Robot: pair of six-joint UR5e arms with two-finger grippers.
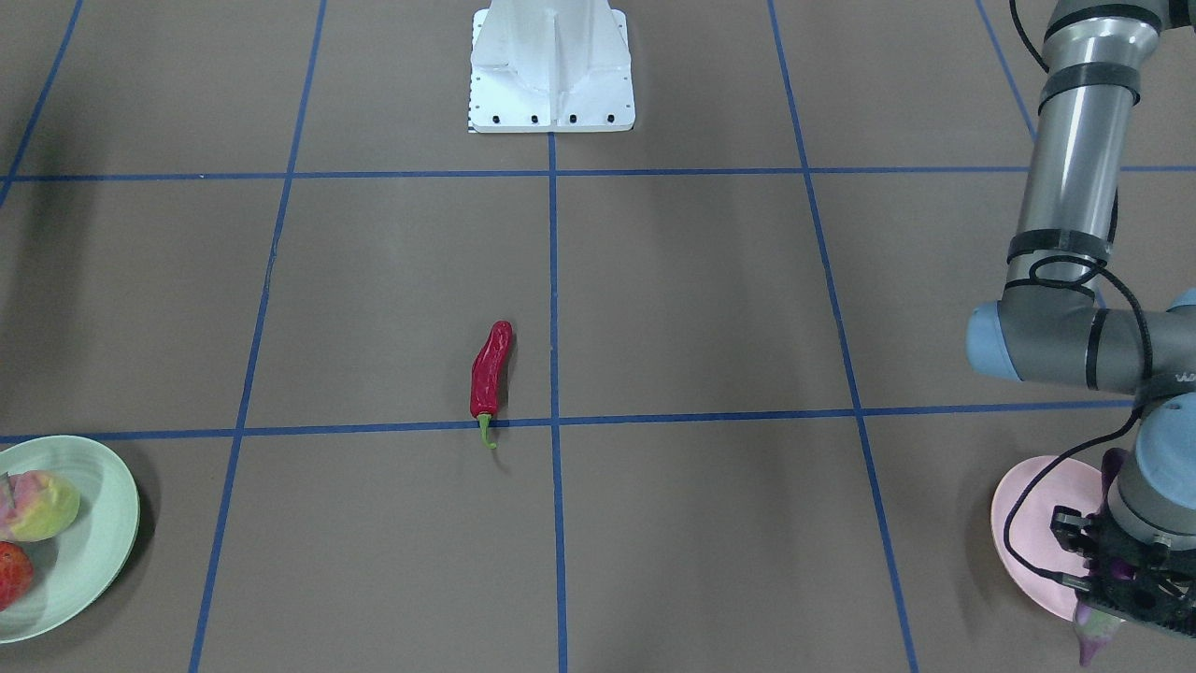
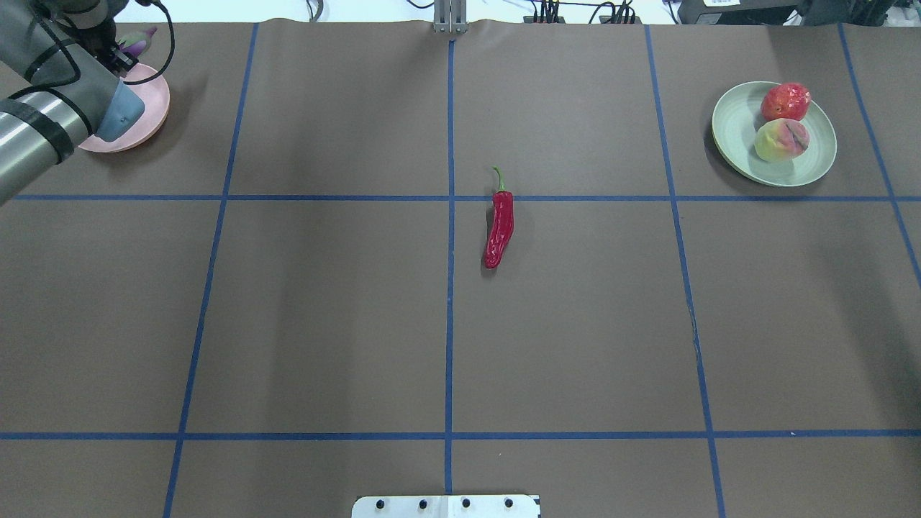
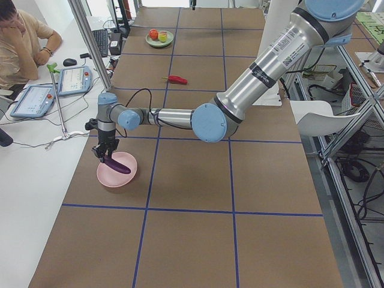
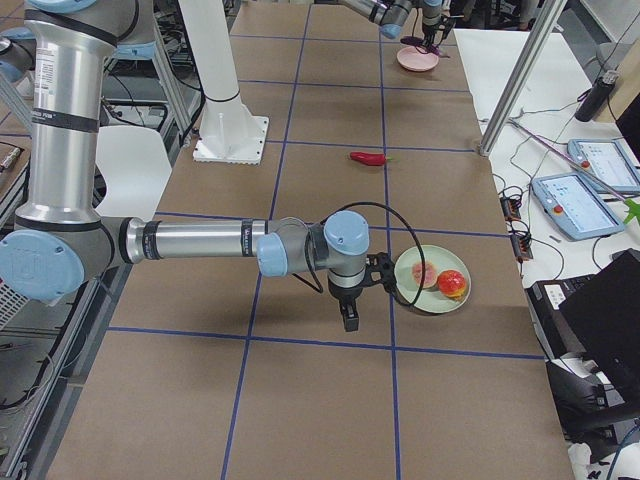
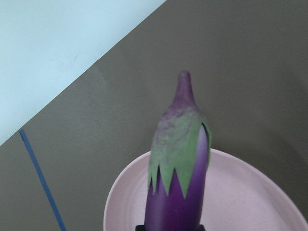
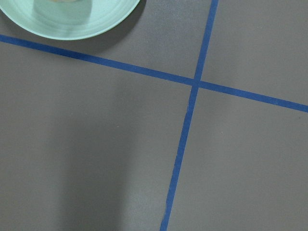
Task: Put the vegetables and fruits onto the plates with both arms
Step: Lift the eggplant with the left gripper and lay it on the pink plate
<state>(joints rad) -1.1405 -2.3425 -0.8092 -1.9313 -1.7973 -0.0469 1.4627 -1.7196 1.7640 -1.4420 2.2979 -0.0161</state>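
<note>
My left gripper [image 1: 1126,572] is opening around the long purple eggplant [image 5: 180,168] over the pale pink plate [image 1: 1028,523] at the table's far left corner; the eggplant's green cap points out past the rim. The wrinkled red chili [image 2: 499,226] lies alone near the table's middle. The mint green plate [image 2: 734,129] holds the peach [image 2: 781,140] and the bumpy red fruit [image 2: 786,101]. My right gripper [image 4: 348,315] hangs beside the mint plate [image 4: 425,290]; it shows only in the exterior right view, so I cannot tell whether it is open or shut.
The white base block [image 1: 551,75] stands at the robot's side of the table. The table edge runs close behind the pink plate [image 5: 240,192]. An operator [image 3: 18,42], tablets [image 3: 72,78] and a metal pole [image 3: 90,42] are beyond that edge.
</note>
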